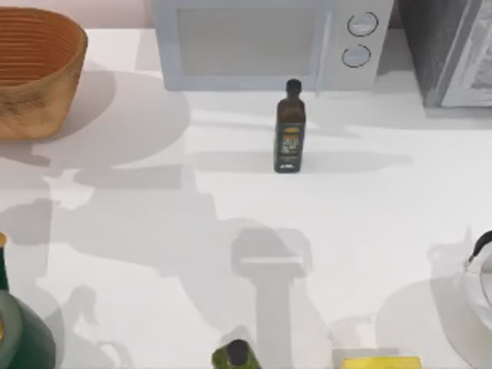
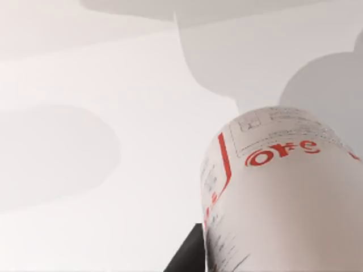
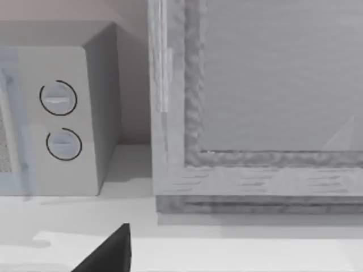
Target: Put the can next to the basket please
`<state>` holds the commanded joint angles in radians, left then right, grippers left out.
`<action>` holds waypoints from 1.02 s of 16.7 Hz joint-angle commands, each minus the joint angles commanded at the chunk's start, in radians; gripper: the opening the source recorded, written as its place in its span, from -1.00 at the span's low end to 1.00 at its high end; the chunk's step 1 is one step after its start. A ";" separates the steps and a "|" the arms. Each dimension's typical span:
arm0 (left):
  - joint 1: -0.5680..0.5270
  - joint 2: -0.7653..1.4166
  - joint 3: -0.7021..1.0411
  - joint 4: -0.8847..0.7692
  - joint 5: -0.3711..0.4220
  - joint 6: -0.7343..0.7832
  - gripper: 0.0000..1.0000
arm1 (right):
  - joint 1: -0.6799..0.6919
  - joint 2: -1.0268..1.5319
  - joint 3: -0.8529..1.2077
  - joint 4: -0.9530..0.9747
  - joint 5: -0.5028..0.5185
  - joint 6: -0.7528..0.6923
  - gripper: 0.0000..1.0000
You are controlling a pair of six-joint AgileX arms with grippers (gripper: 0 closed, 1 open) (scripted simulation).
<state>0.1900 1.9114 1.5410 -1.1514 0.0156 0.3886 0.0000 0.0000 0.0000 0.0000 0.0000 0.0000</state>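
The can, white with red lettering, looms close in the left wrist view, above the white tabletop. My left gripper is shut on it, and one dark finger shows at its side. The woven basket stands at the table's far left corner in the top view, tan outside and ribbed orange inside. A dark fingertip of my right gripper shows in the right wrist view, facing the back of the table.
A dark glass bottle stands upright mid-table in front of a white microwave. A grey cabinet is at the back right. Green items, a small green bottle, a yellow block and a white vessel line the near edges.
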 joint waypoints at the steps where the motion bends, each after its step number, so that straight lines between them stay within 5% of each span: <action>1: 0.042 0.008 -0.011 0.012 -0.009 -0.020 -1.00 | 0.000 0.000 0.000 0.000 0.000 0.000 1.00; 17: 0.219 0.067 -0.061 0.097 -0.002 0.005 -1.00 | 0.000 0.000 0.000 0.000 0.000 0.000 1.00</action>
<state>0.4089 1.9781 1.4805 -1.0547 0.0138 0.3933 0.0000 0.0000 0.0000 0.0000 0.0000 0.0000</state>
